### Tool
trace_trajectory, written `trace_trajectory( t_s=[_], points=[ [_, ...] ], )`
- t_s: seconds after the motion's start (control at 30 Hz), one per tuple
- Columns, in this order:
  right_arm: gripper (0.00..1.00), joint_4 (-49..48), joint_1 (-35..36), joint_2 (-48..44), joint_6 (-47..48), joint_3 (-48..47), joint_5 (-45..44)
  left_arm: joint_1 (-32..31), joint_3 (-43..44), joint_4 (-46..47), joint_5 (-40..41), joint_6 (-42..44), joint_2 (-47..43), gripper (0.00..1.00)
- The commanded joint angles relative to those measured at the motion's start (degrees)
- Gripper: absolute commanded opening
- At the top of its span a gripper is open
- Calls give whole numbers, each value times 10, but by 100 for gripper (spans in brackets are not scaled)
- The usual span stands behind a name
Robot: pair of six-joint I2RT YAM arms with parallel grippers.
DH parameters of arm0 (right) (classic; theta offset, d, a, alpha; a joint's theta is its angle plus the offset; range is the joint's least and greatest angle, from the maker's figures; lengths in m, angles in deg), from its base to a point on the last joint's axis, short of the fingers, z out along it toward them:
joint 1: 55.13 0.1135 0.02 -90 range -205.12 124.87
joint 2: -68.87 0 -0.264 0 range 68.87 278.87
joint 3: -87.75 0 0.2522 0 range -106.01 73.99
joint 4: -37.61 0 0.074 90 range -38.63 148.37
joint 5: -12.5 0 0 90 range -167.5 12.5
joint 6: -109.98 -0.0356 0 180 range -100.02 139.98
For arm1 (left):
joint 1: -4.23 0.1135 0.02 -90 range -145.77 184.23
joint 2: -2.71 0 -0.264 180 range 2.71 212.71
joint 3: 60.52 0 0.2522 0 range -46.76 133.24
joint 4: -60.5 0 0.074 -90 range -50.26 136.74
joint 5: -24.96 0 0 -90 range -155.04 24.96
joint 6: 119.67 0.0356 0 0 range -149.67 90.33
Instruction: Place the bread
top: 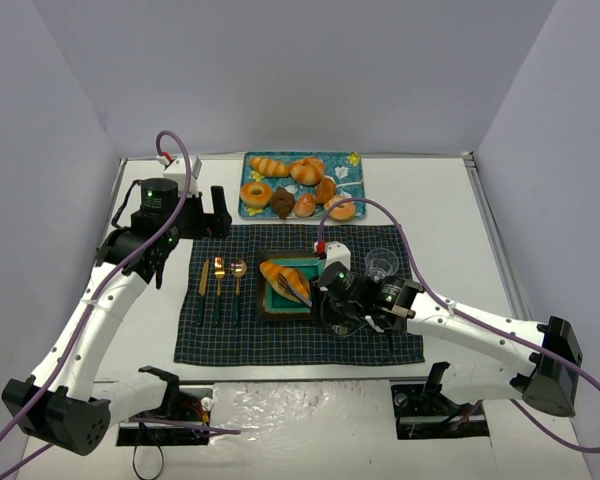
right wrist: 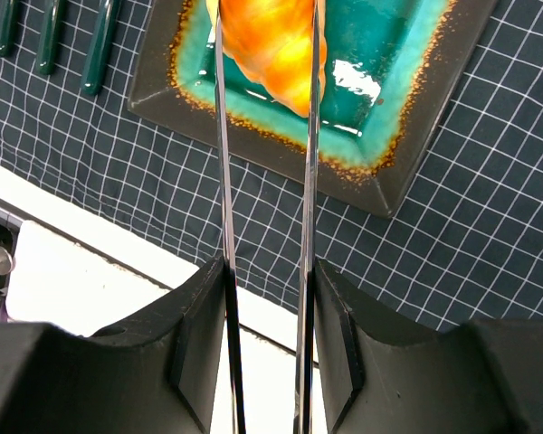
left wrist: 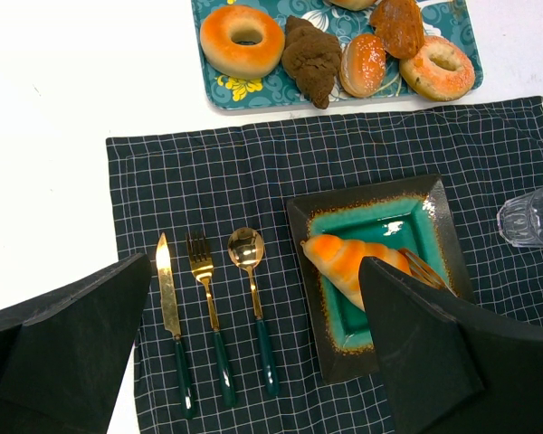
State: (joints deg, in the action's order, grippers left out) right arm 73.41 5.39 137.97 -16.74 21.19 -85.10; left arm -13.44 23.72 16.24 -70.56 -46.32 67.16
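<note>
Golden-orange, ridged and tapered, the long oval bread roll (right wrist: pixel 271 50) appears to rest in the well of the square teal-glazed plate with a dark brown rim (right wrist: pixel 407 172), so the carry looks done. The release seems to be what is left: the right gripper (right wrist: pixel 270 271) is clamped on thin metal tongs (right wrist: pixel 222 181). Both wrist views show their blades pinching the roll. The left gripper (top: pixel 218 212) hangs spread apart, holding nothing.

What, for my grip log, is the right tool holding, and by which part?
The right tool squeezes the tongs by their two arms; their tips pinch the bread by its sides, over the plate.
</note>
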Motion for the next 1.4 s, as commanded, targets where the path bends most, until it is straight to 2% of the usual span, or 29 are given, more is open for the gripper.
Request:
trace_trajectory(
  t_s=[0.0,0.27,0.53,0.6,0.67,0.93,1.37],
  points=[
    [14,-28,7,-10,-12,-7,-26,-3,10,38,5,6,-1,97],
    [32,-20,7,-12,-12,-12,-28,-3,10,38,7,6,-1,97],
    [42,-10,7,-15,-15,-13,-31,-3,10,38,7,6,-1,97],
    [48,-8,8,-17,-15,-13,-31,-4,10,38,7,6,-1,97],
    [50,-7,8,-17,-15,-14,-30,-4,10,38,6,6,-1,97],
    [51,0,8,-20,-16,-19,-33,-3,9,37,7,6,-2,97],
    [52,40,5,-30,-1,-86,-88,-4,8,37,9,6,-1,97]
  ],
)
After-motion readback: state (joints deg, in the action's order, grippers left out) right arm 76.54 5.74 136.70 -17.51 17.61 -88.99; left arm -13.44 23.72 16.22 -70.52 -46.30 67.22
